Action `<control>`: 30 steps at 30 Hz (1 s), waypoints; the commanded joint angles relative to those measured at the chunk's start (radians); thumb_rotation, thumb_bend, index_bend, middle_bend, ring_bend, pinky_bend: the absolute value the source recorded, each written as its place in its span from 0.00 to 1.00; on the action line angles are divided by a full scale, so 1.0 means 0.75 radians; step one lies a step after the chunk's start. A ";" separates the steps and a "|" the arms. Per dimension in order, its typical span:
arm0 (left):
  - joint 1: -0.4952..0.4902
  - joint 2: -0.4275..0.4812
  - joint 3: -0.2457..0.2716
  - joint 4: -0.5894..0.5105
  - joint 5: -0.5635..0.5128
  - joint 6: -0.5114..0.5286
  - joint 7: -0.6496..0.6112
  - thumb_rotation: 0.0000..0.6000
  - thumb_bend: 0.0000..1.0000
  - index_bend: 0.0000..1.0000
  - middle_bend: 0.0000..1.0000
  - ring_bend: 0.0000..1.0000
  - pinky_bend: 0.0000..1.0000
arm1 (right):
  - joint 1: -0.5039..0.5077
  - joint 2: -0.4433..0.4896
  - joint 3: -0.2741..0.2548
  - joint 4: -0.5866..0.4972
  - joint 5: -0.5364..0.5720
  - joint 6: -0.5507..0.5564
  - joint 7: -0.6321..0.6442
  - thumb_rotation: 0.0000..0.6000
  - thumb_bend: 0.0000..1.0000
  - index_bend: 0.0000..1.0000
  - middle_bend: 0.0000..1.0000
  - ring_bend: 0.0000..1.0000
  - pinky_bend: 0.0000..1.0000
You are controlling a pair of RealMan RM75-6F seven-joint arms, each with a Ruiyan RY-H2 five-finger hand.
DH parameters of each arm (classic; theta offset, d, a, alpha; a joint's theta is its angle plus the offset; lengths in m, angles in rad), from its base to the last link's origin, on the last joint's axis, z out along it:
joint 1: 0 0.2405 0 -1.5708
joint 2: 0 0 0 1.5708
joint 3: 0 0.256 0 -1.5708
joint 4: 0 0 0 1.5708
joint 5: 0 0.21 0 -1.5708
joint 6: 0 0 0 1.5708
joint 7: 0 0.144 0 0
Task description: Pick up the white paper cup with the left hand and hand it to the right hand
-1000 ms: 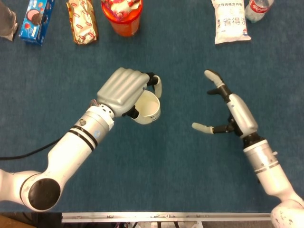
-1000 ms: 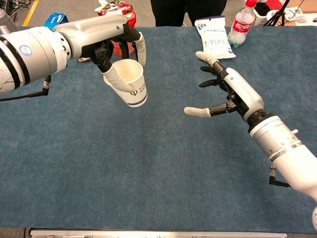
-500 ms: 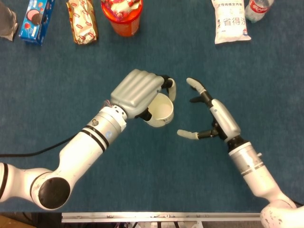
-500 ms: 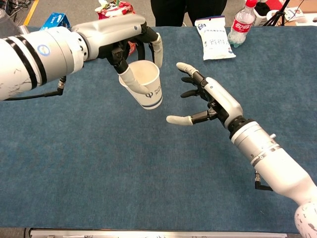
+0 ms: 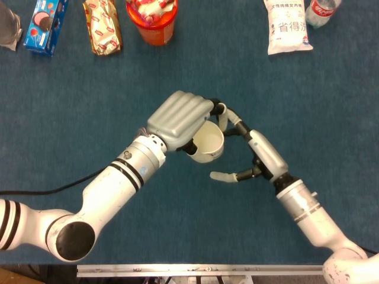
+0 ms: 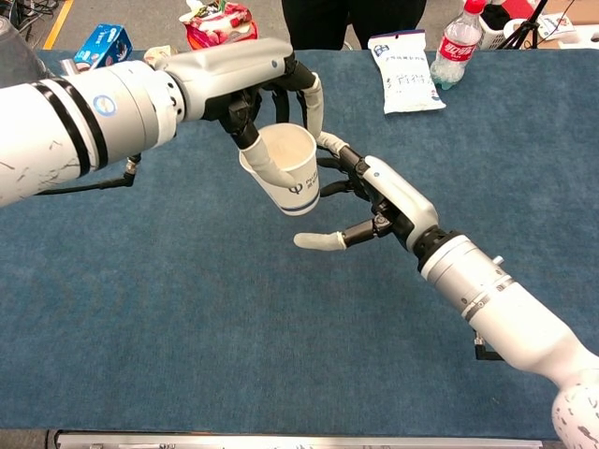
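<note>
Both arms have closed in over mid-surface: the left robot hand (image 6: 245, 82) grips the cup (image 6: 286, 170) aloft, the right robot hand (image 6: 374, 201), fingers spread empty, now beside it; transfer looks imminent.

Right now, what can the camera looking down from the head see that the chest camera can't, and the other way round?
Only the head view shows all of the tan snack packet lying beside the blue cookie box, and the rounded back of the left hand from above. Only the chest view shows the blue logo on the white paper cup, and someone in dark clothes standing behind the table. Both show the left hand holding the cup up and the right hand open beside it, plus the white packet of disposable underwear.
</note>
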 commanded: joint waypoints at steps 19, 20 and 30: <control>-0.024 -0.025 0.015 -0.017 0.030 0.013 -0.029 1.00 0.11 0.48 0.39 0.44 0.72 | 0.021 -0.050 0.000 0.024 -0.029 0.029 0.044 1.00 0.00 0.24 0.08 0.07 0.24; -0.024 -0.026 0.015 -0.018 0.032 0.013 -0.032 1.00 0.11 0.48 0.39 0.44 0.72 | 0.022 -0.050 -0.001 0.024 -0.029 0.028 0.044 1.00 0.00 0.26 0.08 0.07 0.24; -0.024 -0.037 0.013 -0.030 0.067 0.016 -0.054 1.00 0.11 0.48 0.39 0.44 0.72 | 0.025 -0.052 -0.009 0.026 -0.026 0.025 0.050 1.00 0.00 0.33 0.09 0.07 0.24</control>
